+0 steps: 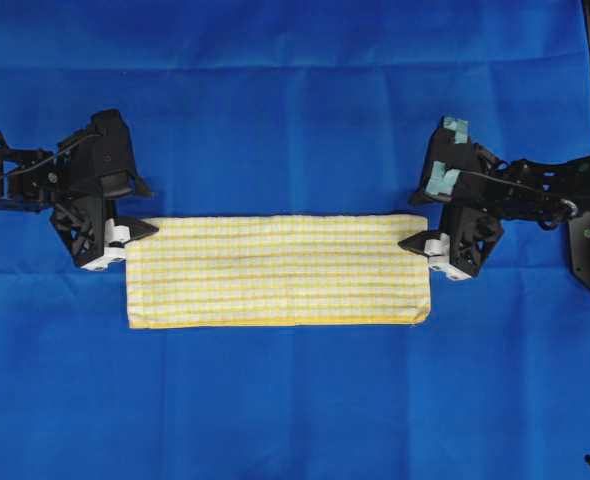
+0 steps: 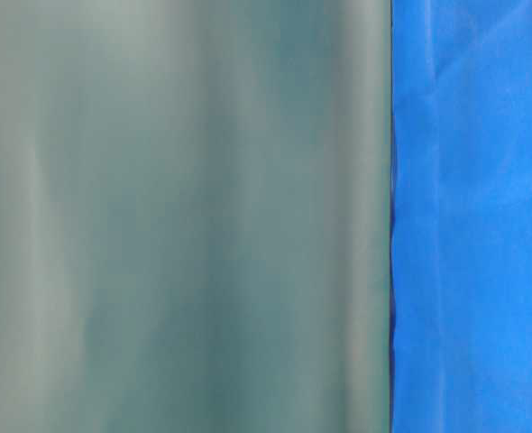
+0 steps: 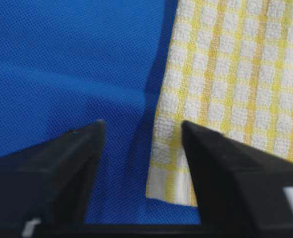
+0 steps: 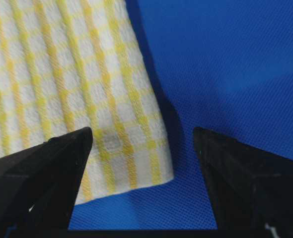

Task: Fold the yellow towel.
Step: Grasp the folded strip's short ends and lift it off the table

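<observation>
Spread wide over the bench: a plain blue cloth [image 1: 295, 120], finely woven, faintly creased along old fold lines. At table level, mostly a blurred grey-green surface [image 2: 176, 216], smooth and featureless, blocking that view, with a strip of the blue cloth hanging at its right.

Lying flat at the middle of the blue cloth: the yellow towel [image 1: 275, 270], a long rectangle of nubby white weave checked with yellow, a solid yellow hem along its near edge.

At the towel's left far corner: the left end effector [image 1: 135, 229], black angular fingers parted, straddling the towel's corner, gripping nothing.

At the right far corner: the right end effector [image 1: 415, 243], fingers spread wide, the towel's rounded corner between them, nothing grasped. Patches of teal tape [image 1: 443, 180] on its wrist.
</observation>
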